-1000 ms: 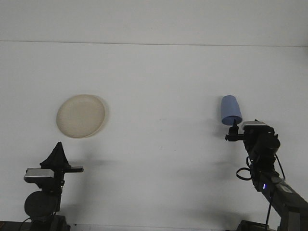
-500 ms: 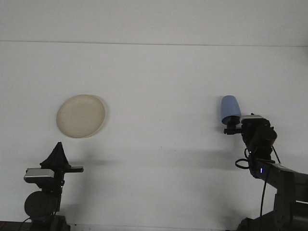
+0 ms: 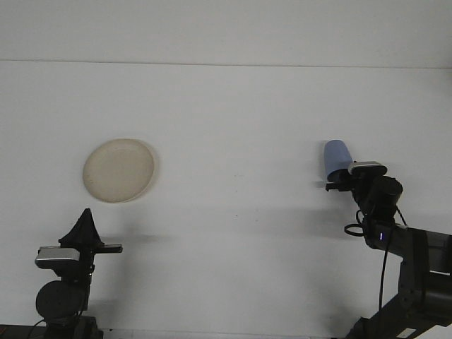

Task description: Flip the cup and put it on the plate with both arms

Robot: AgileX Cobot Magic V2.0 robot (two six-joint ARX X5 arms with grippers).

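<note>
A blue cup (image 3: pixel 337 158) stands upside down on the right side of the white counter (image 3: pixel 240 120), its closed base up and its wider mouth down. The right gripper (image 3: pixel 337 185) is at the cup's lower edge, on the near side, and the arm's dark body hides the rim there. Whether the jaws are open around the cup, closed on it, or only next to it cannot be told from this view; the black parts run together and the tips are too small to separate.

The right arm (image 3: pixel 395 247) rises from the lower right corner and bends toward the cup, with a black cable looping beside it and a small blue light on its upper link.

A round beige plate (image 3: pixel 119 169) lies flat on the left side of the counter, well apart from the cup, with nothing on it.

The left gripper (image 3: pixel 83 227) is low in the near left corner, in front of the plate and clear of it. It points upward and its dark shape tapers to a single peak, which reads as jaws closed with nothing between them. A short black bar sticks out to its right, and a grey block sits on its left side above a round black joint.

The counter ends at a pale wall (image 3: pixel 226 28) at the back.
</note>
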